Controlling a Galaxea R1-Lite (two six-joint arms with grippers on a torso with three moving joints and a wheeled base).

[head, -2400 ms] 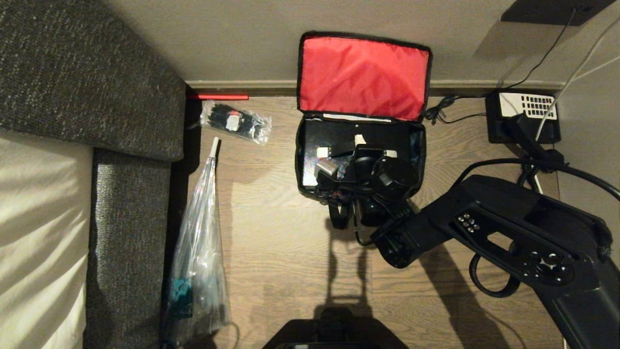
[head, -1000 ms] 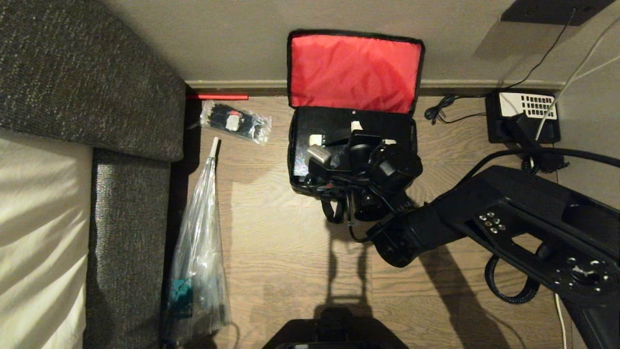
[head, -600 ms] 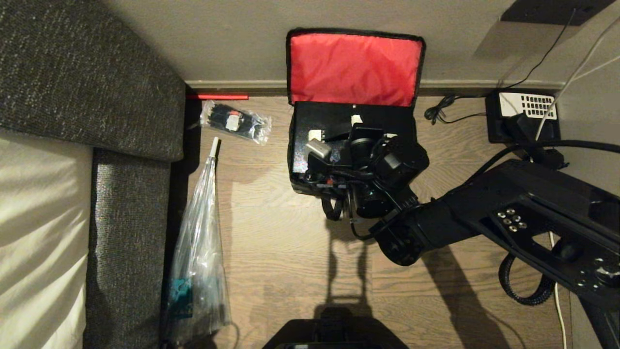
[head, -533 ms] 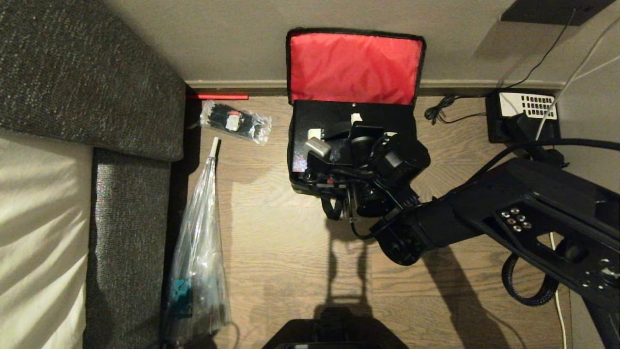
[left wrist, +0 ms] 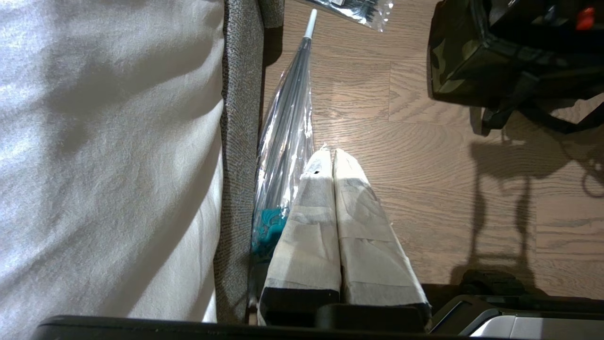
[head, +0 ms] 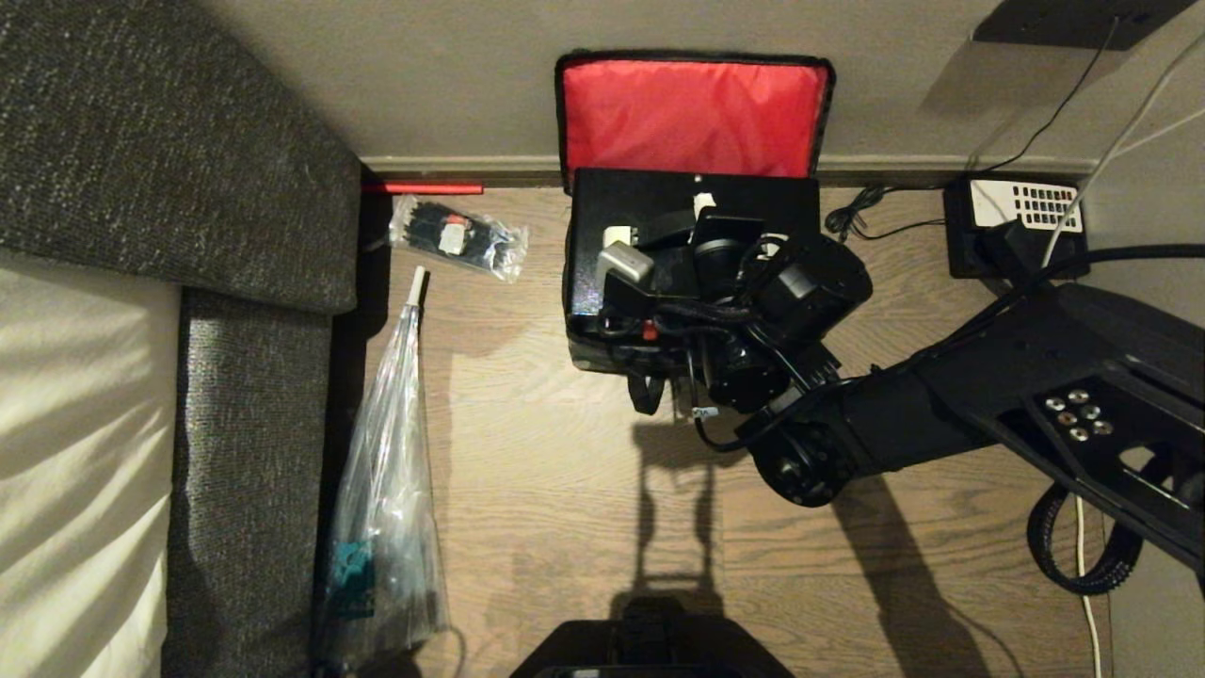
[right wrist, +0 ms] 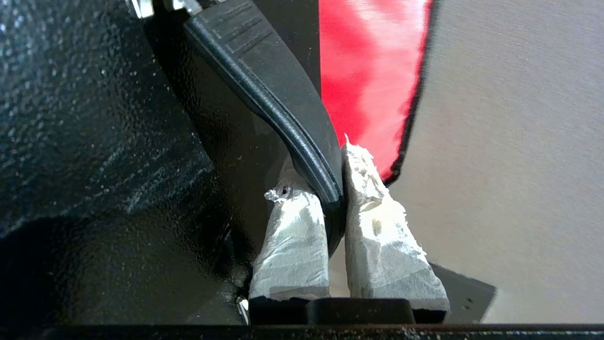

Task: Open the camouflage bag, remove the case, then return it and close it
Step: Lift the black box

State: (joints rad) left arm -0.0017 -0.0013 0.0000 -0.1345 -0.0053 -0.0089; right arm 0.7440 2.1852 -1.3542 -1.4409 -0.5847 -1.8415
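Observation:
The camouflage bag (head: pixel 602 356) stands on the wooden floor against the wall, its red-lined lid (head: pixel 692 113) upright. The flat black case (head: pixel 602 202) stands up out of the bag's mouth and covers the lid's lower edge. My right gripper (head: pixel 682 231) reaches in from the right and is shut on the case's black handle strip (right wrist: pixel 278 104), which sits pinched between the taped fingertips (right wrist: pixel 363 174). Beside them are the case's glossy face (right wrist: pixel 94 118) and the red lining (right wrist: pixel 373 71). My left gripper (left wrist: pixel 331 158) hangs shut and empty, low over the floor, apart from the bag (left wrist: pixel 460 61).
A long clear plastic umbrella (head: pixel 386 490) lies along the grey upholstered edge (head: pixel 254 395) on the left. A small clear bag of black parts (head: pixel 457 235) lies near the baseboard. A black-and-white device (head: pixel 1017 226) and cables (head: pixel 857 221) sit right of the camouflage bag.
My right arm has lifted the case by its handle. It now stands higher out of the bag and hides more of the lid. The left arm has not moved.

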